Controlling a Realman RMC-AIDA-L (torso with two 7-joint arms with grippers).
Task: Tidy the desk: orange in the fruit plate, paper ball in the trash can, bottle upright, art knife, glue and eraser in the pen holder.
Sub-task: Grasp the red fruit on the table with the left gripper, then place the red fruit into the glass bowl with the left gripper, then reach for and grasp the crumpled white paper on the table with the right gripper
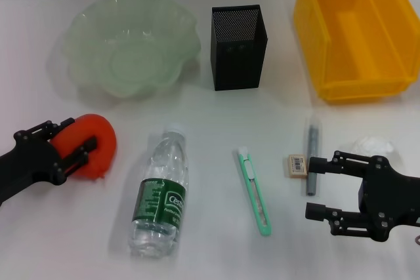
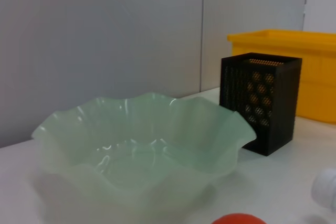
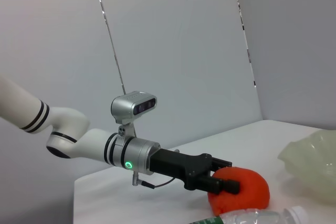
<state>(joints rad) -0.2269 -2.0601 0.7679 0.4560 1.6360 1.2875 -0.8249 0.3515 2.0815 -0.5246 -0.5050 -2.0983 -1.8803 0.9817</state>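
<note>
My left gripper (image 1: 80, 141) is shut on the orange (image 1: 97, 137) at the table's left, in front of the pale green fruit plate (image 1: 131, 47). The right wrist view shows its fingers (image 3: 223, 183) clamping the orange (image 3: 244, 192). A clear bottle (image 1: 161, 191) with a green label lies on its side. A green art knife (image 1: 254, 191), an eraser (image 1: 297, 165) and a grey glue stick (image 1: 312, 155) lie right of it. My right gripper (image 1: 310, 187) is open just beside the glue stick. A white paper ball (image 1: 374, 145) sits behind it. The black mesh pen holder (image 1: 237, 47) stands at the back.
A yellow bin (image 1: 354, 31) stands at the back right beside the pen holder. The left wrist view shows the plate (image 2: 142, 145), the pen holder (image 2: 261, 108), the bin (image 2: 294, 66) and the top of the orange (image 2: 239, 219).
</note>
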